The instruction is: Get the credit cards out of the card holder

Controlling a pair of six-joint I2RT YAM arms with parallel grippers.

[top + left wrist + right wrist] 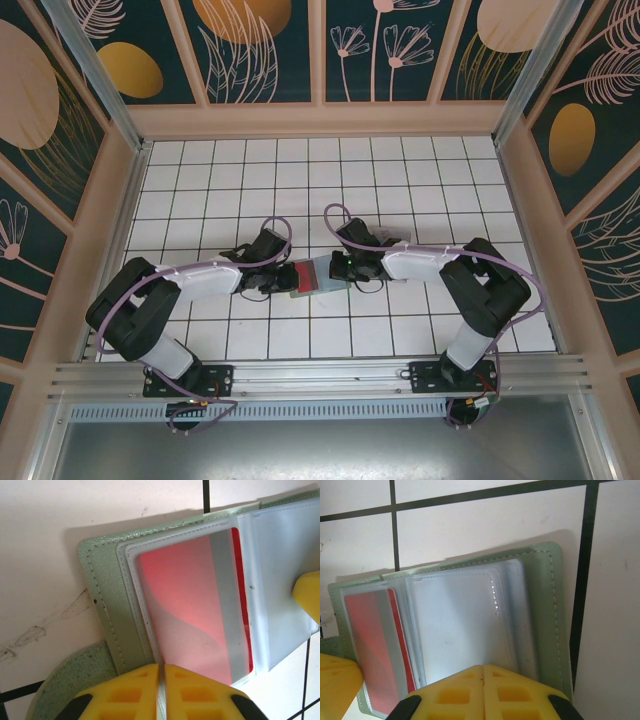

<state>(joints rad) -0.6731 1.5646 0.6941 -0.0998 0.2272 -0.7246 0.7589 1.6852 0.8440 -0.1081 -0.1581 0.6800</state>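
The card holder (318, 276) lies open on the white tiles at mid-table, between my two grippers. It is sage green (100, 590) with clear plastic sleeves (460, 625). One red credit card (195, 610) with a grey stripe sits inside the left sleeve (370, 640). My left gripper (161, 667) is slightly open at that sleeve's near edge, with a thin pale strip of the sleeve between its yellow fingers. My right gripper (482, 667) is shut, fingertips together on the empty right sleeve; one of its fingertips (307, 597) shows at the holder's right side. From above the grippers (285, 275) (342, 268) flank the holder.
A rounded green textured flap (70, 680) sticks out under the holder's near-left corner. Wooden-framed patterned walls (320, 120) enclose the tiled floor (300, 180). An aluminium rail (320, 375) runs along the near edge by the arm bases.
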